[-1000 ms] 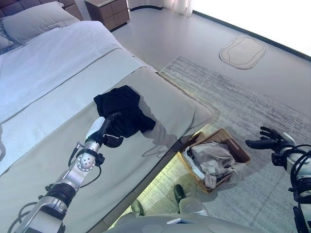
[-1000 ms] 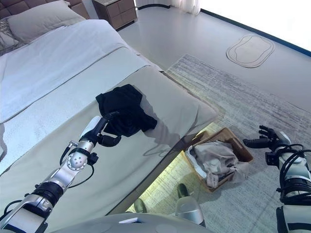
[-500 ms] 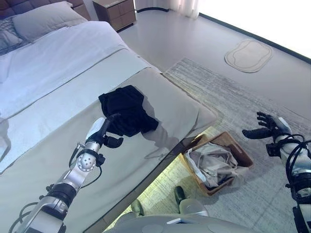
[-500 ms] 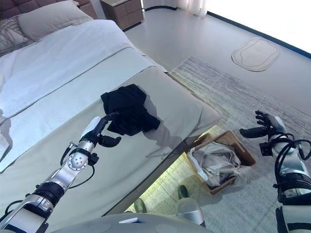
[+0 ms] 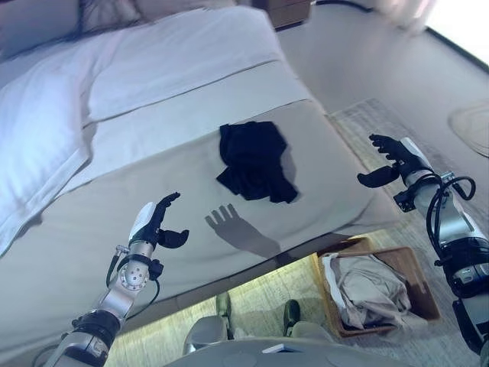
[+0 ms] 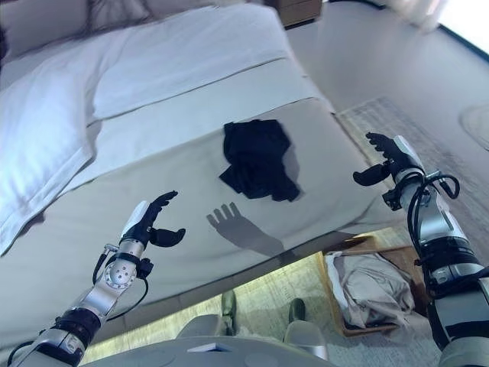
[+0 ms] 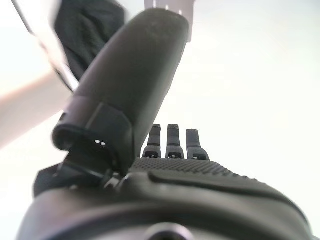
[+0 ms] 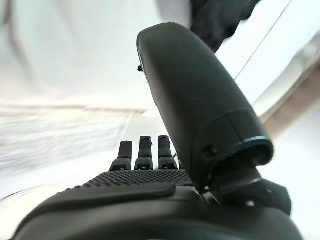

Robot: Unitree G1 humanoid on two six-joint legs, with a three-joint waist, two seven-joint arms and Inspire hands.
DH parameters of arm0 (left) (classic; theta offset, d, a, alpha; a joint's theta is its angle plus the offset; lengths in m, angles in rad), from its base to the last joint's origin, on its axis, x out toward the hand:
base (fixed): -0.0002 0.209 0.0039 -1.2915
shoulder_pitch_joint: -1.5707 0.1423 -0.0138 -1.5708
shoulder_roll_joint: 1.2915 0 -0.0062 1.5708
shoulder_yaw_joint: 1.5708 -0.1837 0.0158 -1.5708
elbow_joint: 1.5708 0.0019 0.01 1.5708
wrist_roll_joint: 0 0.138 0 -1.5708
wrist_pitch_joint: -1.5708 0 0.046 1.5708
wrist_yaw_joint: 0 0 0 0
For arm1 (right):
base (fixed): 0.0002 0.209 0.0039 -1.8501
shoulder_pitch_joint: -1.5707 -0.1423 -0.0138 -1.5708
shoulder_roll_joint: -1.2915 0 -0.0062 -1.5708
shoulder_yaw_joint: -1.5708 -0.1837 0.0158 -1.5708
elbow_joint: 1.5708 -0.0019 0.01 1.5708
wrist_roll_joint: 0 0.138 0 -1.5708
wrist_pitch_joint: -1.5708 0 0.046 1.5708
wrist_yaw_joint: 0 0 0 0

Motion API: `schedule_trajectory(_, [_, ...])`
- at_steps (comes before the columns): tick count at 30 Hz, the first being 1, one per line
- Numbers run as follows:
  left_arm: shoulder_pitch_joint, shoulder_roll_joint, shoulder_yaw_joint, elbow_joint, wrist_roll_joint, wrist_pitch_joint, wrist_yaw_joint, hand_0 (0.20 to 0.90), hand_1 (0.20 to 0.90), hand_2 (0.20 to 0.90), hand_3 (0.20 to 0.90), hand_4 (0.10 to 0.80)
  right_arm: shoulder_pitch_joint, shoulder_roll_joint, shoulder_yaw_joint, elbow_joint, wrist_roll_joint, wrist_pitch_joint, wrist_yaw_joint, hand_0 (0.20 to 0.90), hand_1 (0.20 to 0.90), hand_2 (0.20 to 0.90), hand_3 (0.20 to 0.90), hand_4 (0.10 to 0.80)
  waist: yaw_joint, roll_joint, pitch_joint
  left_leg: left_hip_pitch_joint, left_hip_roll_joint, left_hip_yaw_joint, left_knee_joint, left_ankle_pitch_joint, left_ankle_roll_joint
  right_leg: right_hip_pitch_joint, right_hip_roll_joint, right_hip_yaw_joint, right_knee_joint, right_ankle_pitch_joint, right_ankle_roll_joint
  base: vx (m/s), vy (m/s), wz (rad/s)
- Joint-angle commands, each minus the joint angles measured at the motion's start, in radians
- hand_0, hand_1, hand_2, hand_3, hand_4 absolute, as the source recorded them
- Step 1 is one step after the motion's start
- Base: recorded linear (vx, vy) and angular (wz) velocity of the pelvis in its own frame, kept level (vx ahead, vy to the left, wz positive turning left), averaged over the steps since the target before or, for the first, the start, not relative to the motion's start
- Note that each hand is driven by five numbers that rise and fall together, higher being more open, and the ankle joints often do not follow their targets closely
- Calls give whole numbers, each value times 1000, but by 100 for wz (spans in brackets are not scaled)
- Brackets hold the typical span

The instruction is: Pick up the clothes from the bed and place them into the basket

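Note:
A black garment (image 5: 254, 159) lies crumpled on the grey bed cover (image 5: 153, 183), near the bed's foot edge; it also shows in the right eye view (image 6: 258, 157). My left hand (image 5: 151, 223) is open and empty above the bed cover, to the left of the garment and nearer to me. My right hand (image 5: 390, 157) is open and empty in the air past the bed's right edge, to the right of the garment. A brown basket (image 5: 428, 294) with light clothes (image 5: 370, 284) in it stands on the rug below the bed's edge.
White pillows (image 5: 38, 115) and a white sheet (image 5: 176, 57) cover the far part of the bed. A patterned rug (image 5: 359, 115) lies on the floor to the right. A wooden nightstand (image 5: 286, 9) stands at the far end.
The camera has swung, so the whole scene has shifted. My left hand has moved away from the garment to the left. My right hand has risen from beside the basket to bed height.

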Motion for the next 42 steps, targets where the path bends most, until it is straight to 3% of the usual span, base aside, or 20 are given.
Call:
schedule_trajectory(1, [-40,89,56,-86,3,-78,24,900,900,900,900,800,-218,-67,63,-35,-48,-26,-33,900,900,900,900,800,62,-44,40,-30,-8,-63,177,-175,-15,-143,-30,-34,321,-173,-53,-17,32,52])
schedule_trajectory(6, [-35,100,46,-117,2,-84,24,900,900,900,900,800,-317,-63,130,5,-55,-10,-56,900,900,900,900,800,111,-18,121,-119,-26,-112,241,-169,-12,-216,-52,-75,424,-204,-80,-37,37,41])
schedule_trajectory(9, [-23,110,37,-149,-14,-96,33,900,900,900,900,800,-410,-50,181,63,-53,9,-88,900,900,900,900,800,156,8,185,-203,-51,-147,331,-181,2,-294,-83,-101,555,-246,-108,-43,81,35])
schedule_trajectory(14, [-5,119,25,-176,-3,-89,46,900,900,900,900,800,-445,-25,202,87,-45,32,-138,900,900,900,900,800,194,23,254,-302,-97,-155,500,-257,24,-366,-126,-115,741,-321,-122,47,23,31])
schedule_trajectory(20, [27,127,10,-247,-48,-95,71,900,900,900,900,800,-510,-7,227,133,-55,92,-200,900,900,900,900,800,233,50,261,-502,-169,-151,710,-328,66,-540,-170,-107,939,-378,-135,-9,36,21])
schedule_trajectory(28, [57,134,19,-345,-85,-105,140,900,900,900,900,800,-666,-21,301,326,-88,138,-196,900,900,900,900,800,262,102,261,-748,-195,-115,910,-369,97,-785,-182,-91,1104,-406,-146,-83,36,7])
schedule_trajectory(29, [59,134,18,-346,-86,-103,139,900,900,900,900,800,-672,-23,306,336,-88,138,-195,773,773,773,752,652,263,104,261,-758,-195,-115,920,-371,99,-796,-181,-89,1111,-408,-147,-55,7,0])
schedule_trajectory(31, [61,135,18,-350,-86,-99,137,900,900,900,900,800,-691,-34,321,366,-85,133,-176,300,300,300,200,100,264,108,261,-787,-194,-116,948,-378,107,-830,-179,-82,1137,-416,-150,-59,7,3])
schedule_trajectory(37, [59,154,26,-363,-90,-106,135,900,900,900,900,800,-702,-52,339,394,-86,131,-150,300,300,300,200,100,261,94,261,-805,-188,-120,979,-389,113,-843,-162,-81,1148,-417,-150,-41,-33,3])
schedule_trajectory(42, [59,171,22,-354,-83,-118,119,900,900,900,900,800,-680,-66,323,398,-68,116,-147,300,300,300,200,100,250,72,261,-721,-175,-122,931,-382,99,-741,-149,-92,1092,-405,-144,-4,-17,-8])
